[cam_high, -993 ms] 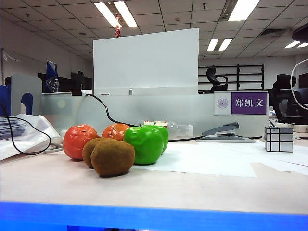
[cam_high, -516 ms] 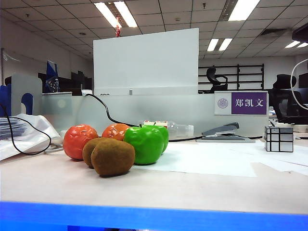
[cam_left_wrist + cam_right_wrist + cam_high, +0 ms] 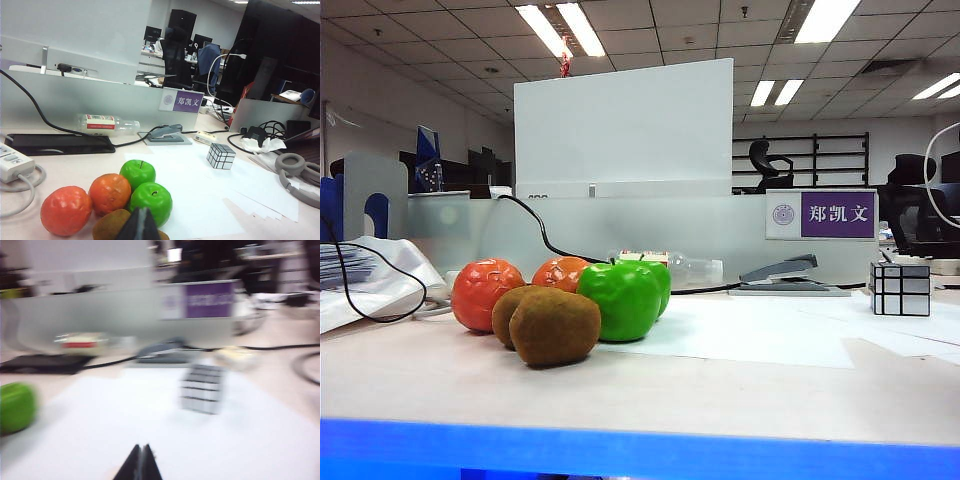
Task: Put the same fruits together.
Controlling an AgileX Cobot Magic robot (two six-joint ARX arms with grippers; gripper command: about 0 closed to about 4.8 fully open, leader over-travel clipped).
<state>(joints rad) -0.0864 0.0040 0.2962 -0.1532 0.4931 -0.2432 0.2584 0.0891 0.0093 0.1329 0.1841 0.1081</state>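
A: Where are the fruits?
B: Kiwis point(image 3: 554, 326), oranges point(image 3: 487, 293) and apples point(image 3: 620, 299) sit clustered, unmoved, well left of the mirror cube point(image 3: 900, 289).
A: The claws?
B: Left gripper point(image 3: 139, 223) facing the fruits, right gripper point(image 3: 140, 461) facing the cube; both pinched closed, empty.

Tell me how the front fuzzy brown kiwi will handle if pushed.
The front fuzzy brown oval kiwi probably wobbles rather than rolling straight, being egg-shaped. Its fuzzy skin likely grips well. It sits against the second kiwi, so that would likely shift too.
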